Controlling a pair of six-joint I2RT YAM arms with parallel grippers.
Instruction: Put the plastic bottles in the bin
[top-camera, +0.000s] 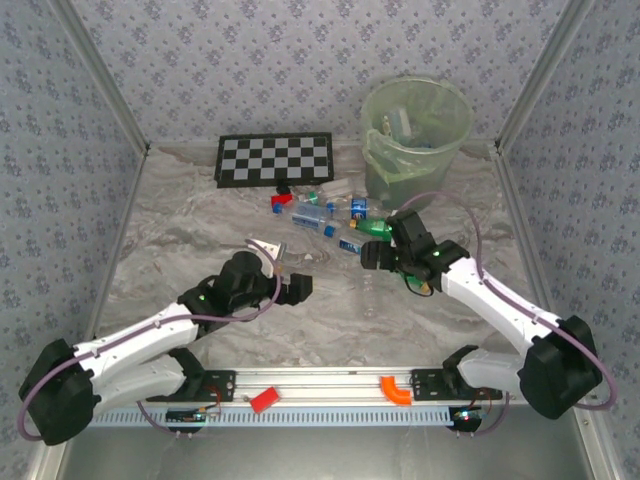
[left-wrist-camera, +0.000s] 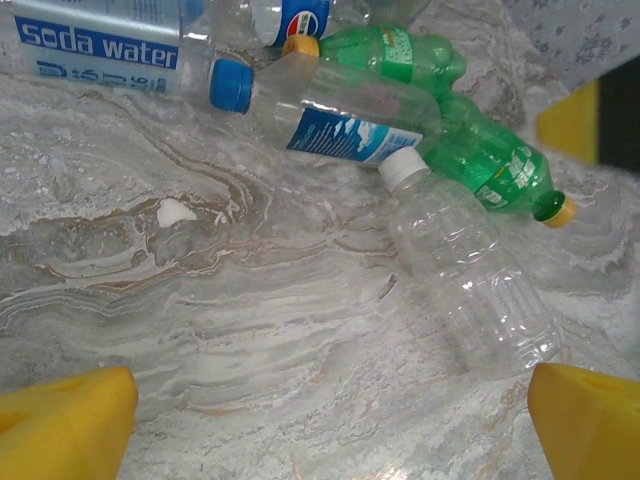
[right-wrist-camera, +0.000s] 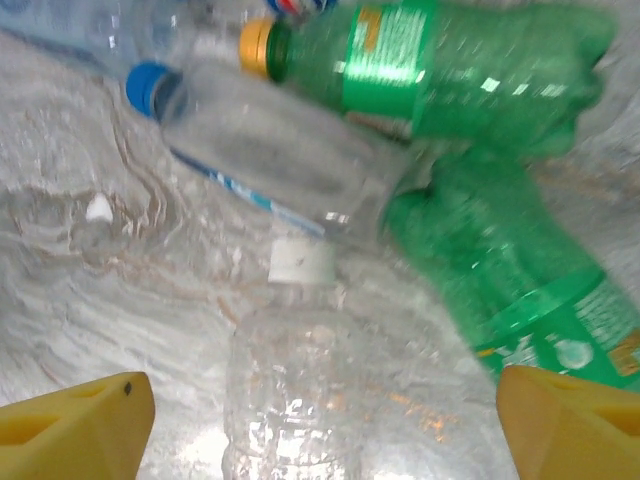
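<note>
The left gripper (left-wrist-camera: 325, 430) hangs with its yellow fingers spread wide over the grey marbled tabletop (top-camera: 180, 230), nearer than the heap. The crushed green and clear plastic bottles (top-camera: 330, 215) lie clustered just right of centre. The right gripper (right-wrist-camera: 320, 430), fingers parted, flanks a clear white-capped bottle (right-wrist-camera: 290, 380). The round translucent pale-green bin (top-camera: 415, 140) stands at the back, a little right of centre.

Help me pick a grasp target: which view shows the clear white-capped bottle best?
Left wrist: the white-capped clear bottle lies whole and sharp there, cap to base. Right wrist has it blurred, with its base cut off by the frame edge. Top external gives a faint, barely readable transparent shape.
</note>
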